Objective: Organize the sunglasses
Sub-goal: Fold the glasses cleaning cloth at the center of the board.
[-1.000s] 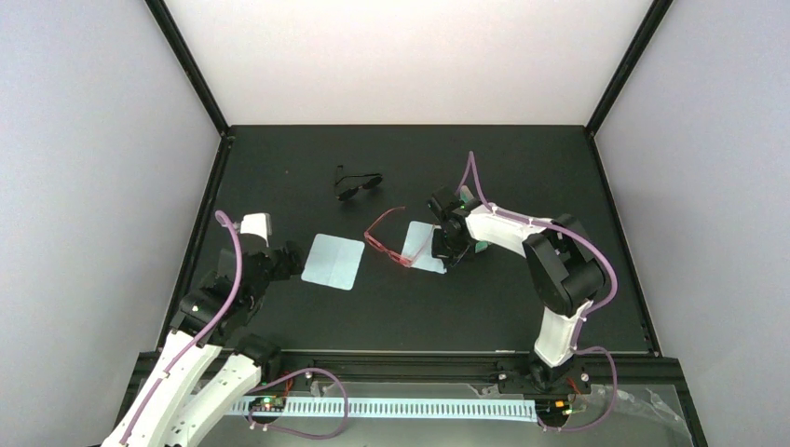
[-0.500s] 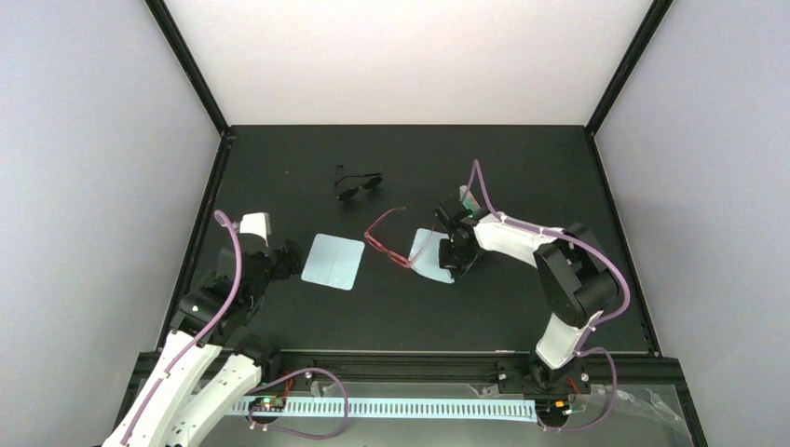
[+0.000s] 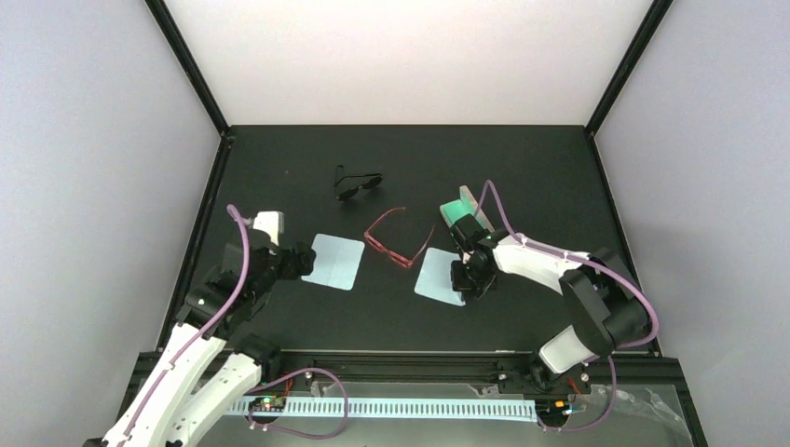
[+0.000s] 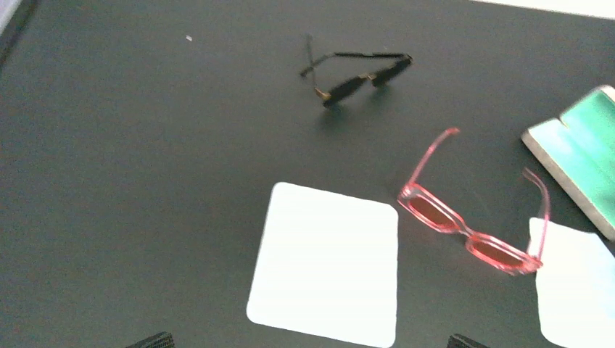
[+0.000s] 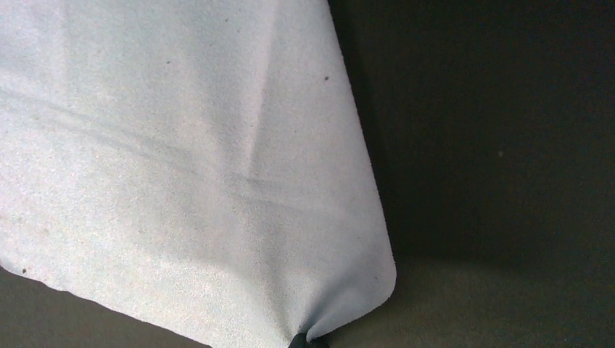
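The red-framed sunglasses [image 3: 399, 244] lie open on the black table, between two pale blue cloths; they also show in the left wrist view [image 4: 471, 226]. My right gripper [image 3: 463, 282] is shut on a corner of the right cloth [image 3: 438, 277], just near-right of the sunglasses. In the right wrist view the cloth [image 5: 181, 167] fills the left of the frame and puckers at the pinch of the gripper [image 5: 304, 341]. My left gripper [image 3: 296, 261] is open and empty at the left edge of the left cloth [image 3: 335, 261], whose surface shows in the left wrist view [image 4: 326, 264] above the gripper [image 4: 308, 342].
A black dark-lensed pair [image 3: 358, 183] lies farther back, also in the left wrist view [image 4: 355, 76]. A green glasses case [image 3: 463, 207] sits behind my right wrist, also in the left wrist view [image 4: 580, 167]. The table's raised black edges run along both sides.
My right gripper has dragged the right cloth toward the near edge, out from under the sunglasses' arm, uncovering the green case. My left gripper moved slightly toward the left cloth.
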Available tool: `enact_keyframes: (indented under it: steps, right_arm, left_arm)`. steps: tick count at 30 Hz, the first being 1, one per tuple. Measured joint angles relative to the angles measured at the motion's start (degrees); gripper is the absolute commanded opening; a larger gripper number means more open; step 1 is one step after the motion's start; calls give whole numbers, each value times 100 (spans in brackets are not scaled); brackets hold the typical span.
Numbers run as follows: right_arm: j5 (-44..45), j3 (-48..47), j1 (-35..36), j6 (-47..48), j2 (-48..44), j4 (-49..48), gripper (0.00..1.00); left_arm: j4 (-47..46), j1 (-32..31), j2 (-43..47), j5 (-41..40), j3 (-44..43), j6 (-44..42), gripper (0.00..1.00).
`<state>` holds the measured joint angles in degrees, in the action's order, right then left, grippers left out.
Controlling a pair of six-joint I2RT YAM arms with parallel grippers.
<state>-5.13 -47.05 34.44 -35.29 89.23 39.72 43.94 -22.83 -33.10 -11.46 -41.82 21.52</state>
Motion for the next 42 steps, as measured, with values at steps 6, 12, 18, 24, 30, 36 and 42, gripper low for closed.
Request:
enact_keyframes:
  steps: [6,12,18,24,30,36,42]
  right_arm:
    - [-450,450,0,385,-393,-125,1]
    - [-894,920,0,540,-822,-280,1]
    - [-1060,1161,0,468,-1064,-280,1]
    - [-1158,1311,11,339,-1196,-385,1]
    - [-1150,1309,48,278,-1172,-391,1]
    - [-1147,1305,48,238,-1156,-389,1]
    - [-1106,1320,63,170,-1200,-396,1]
  left_arm:
    - [-26,0,-721,772,-249,-17,99]
    - [-129,0,-1338,1456,-509,310,98]
    - [-732,-175,-1775,2529,57,785,92]
    - [-1058,-752,-2129,2905,490,1025,86]
    - [-1615,-1606,-2920,2940,483,1279,80]
    - [-1829,-2326,-4328,2903,-37,1410,71]
    - [-2020,-2859,-5608,2815,-988,1528,55]
